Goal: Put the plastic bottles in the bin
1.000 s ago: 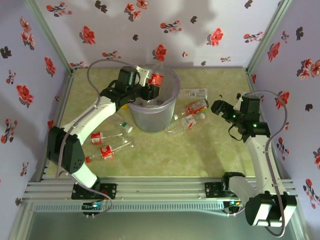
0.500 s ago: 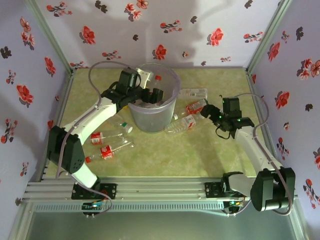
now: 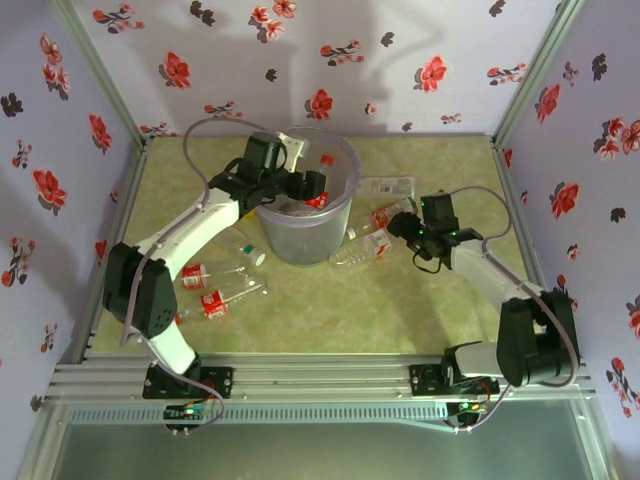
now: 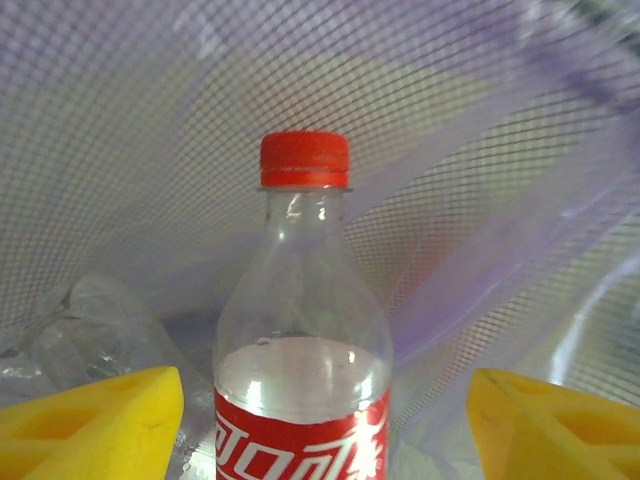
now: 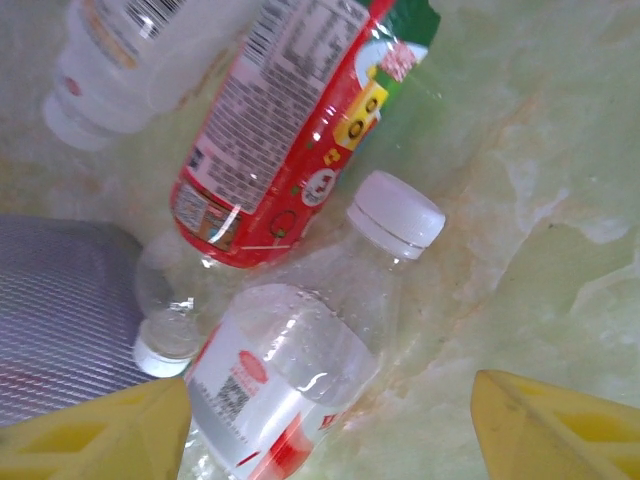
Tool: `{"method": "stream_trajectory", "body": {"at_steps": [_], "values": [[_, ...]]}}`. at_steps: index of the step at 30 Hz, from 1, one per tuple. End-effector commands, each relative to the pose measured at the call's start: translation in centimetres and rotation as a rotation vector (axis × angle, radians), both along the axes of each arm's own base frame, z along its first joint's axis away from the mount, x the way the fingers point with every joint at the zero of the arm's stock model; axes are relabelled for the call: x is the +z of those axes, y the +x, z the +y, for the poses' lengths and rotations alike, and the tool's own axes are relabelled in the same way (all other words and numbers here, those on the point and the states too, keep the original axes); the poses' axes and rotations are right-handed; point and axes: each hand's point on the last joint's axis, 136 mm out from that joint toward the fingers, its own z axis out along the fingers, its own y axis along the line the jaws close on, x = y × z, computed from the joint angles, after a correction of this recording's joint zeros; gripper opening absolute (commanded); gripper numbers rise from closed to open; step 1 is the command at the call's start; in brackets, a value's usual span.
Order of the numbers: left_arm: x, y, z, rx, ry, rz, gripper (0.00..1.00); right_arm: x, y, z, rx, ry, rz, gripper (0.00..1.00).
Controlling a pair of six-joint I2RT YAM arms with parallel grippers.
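My left gripper reaches over the rim of the bin and stands open. In the left wrist view a red-capped, red-labelled bottle stands upright between the yellow fingers with a gap on each side, the bin's mesh-patterned wall behind it. My right gripper is open, low over the bottles right of the bin. Between its fingers a white-capped clear bottle lies on the table, beside a red-labelled bottle.
Three more bottles lie left of the bin, one white-capped. A clear bottle lies at the back right. The bin's grey wall is close to the right gripper's left finger. Floral walls enclose the table.
The right arm has swung left and down to the bottles beside the bin. The left gripper has stayed almost still over the bin, and the red bottle now sits lower inside it.
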Motion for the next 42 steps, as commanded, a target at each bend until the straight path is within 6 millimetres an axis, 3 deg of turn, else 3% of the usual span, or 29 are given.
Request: {"method": "stream_trajectory", "body": {"at_steps": [1, 6, 9, 21, 25, 33, 35, 42], "values": [[-0.4, 0.8, -0.4, 0.012, 0.018, 0.005, 0.74, -1.1, 0.9, -0.3, -0.061, -0.005, -0.002, 0.74], [-2.4, 0.7, -0.9, 0.001, 0.015, 0.059, 0.72, -2.3, 1.7, 0.7, -0.053, -0.009, 0.015, 0.76], [-2.2, 0.6, -0.9, -0.006, 0.018, 0.058, 0.72, -2.6, 2.1, 1.7, -0.031, -0.034, 0.025, 0.81], [6.6, -0.5, 2.4, 0.063, -0.013, -0.13, 0.86, -5.9, 2.5, 3.5, 0.036, -0.147, 0.132, 0.86], [9.3, -1.7, 3.5, 0.084, -0.033, -0.187, 0.86, -6.6, 2.3, 3.6, 0.047, -0.172, 0.152, 0.8], [12.4, -4.0, 4.6, 0.093, -0.096, -0.237, 0.86, -5.6, 2.1, 2.6, 0.072, -0.24, 0.152, 0.69], [12.9, -4.5, 4.6, 0.09, -0.105, -0.245, 0.87, -4.9, 2.1, 2.4, 0.072, -0.243, 0.135, 0.64], [14.2, -6.1, 3.9, 0.054, -0.139, -0.255, 0.88, -1.2, 2.0, 0.8, 0.057, -0.242, 0.074, 0.59]]}}
